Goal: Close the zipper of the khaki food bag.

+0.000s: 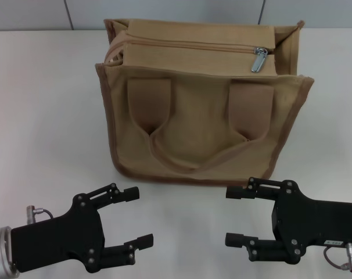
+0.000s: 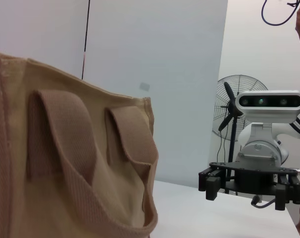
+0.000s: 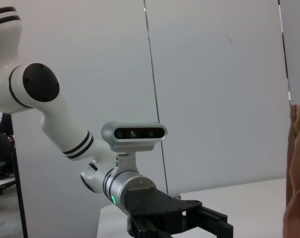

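The khaki food bag (image 1: 199, 110) stands upright on the white table (image 1: 42, 116), its tan strap handle facing me. The zipper (image 1: 193, 47) runs along its top, with the silver pull tab (image 1: 258, 59) near the right end; the track gapes at the left end. My left gripper (image 1: 135, 218) is open and empty at the lower left, in front of the bag. My right gripper (image 1: 234, 215) is open and empty at the lower right. The bag fills the left part of the left wrist view (image 2: 66, 168), where the right gripper (image 2: 209, 179) shows farther off. A bag edge (image 3: 298, 173) shows in the right wrist view.
A white wall (image 1: 176, 11) rises behind the table. A standing fan (image 2: 234, 106) is in the background of the left wrist view. The left arm (image 3: 51, 114) and its gripper body (image 3: 175, 218) show in the right wrist view.
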### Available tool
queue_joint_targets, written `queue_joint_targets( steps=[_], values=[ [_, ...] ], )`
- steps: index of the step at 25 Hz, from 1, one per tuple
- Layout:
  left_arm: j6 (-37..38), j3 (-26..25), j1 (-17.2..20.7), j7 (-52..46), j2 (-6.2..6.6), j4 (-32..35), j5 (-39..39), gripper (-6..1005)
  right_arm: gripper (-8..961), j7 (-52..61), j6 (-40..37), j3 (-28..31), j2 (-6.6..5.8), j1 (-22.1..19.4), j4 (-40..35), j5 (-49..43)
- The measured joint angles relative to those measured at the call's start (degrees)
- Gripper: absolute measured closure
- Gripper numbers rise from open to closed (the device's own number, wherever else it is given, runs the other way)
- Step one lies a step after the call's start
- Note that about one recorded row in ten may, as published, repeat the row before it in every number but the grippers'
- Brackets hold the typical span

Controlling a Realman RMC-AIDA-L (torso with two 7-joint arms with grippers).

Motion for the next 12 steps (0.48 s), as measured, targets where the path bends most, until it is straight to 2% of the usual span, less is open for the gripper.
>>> queue_joint_targets(
  steps=[12],
  values=[
    [-0.35,0.0,-0.33,-0.01,0.0,-0.02,-0.01,175,236,0.0,0.0,-0.02,0.09,0.19,0.0,0.07]
  ],
)
